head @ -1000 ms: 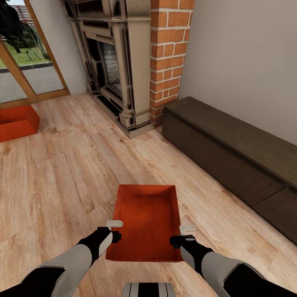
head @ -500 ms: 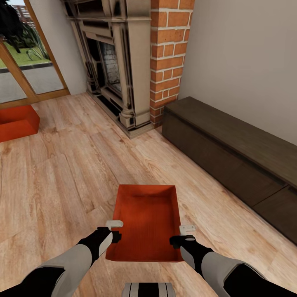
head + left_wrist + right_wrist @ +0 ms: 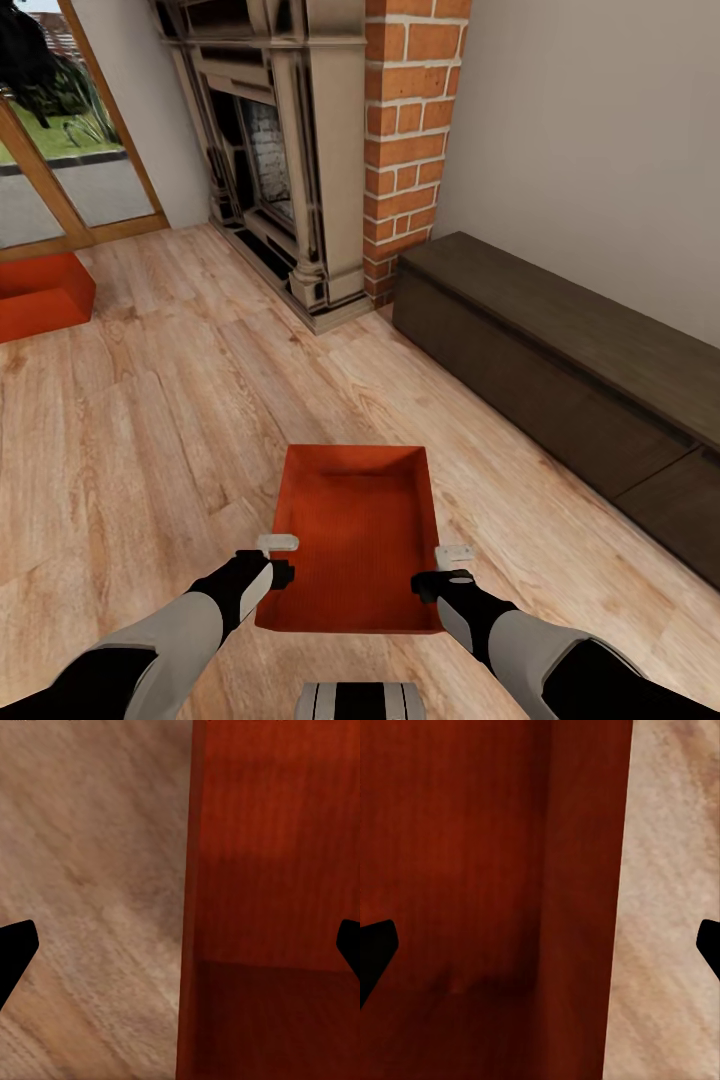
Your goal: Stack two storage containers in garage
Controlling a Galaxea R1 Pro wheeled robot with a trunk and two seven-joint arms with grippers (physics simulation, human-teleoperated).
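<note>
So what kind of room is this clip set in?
Most likely a living room: a brick-and-stone fireplace, light wood-plank floor, a long dark low cabinet along the wall, and glazed doors to a garden. Two red-orange bins sit on the floor, one between the arms, another farther off.

Near red-orange rectangular plastic bin: red-orange, floor faintly ribbed. Second red-orange plastic bin, far left: same colour. Light wood-plank floor: pale tan, streaky grain. Brick column: red brick, pale mortar. Long low cabinet: dark brown wood. Gripper fingertips: black.
</note>
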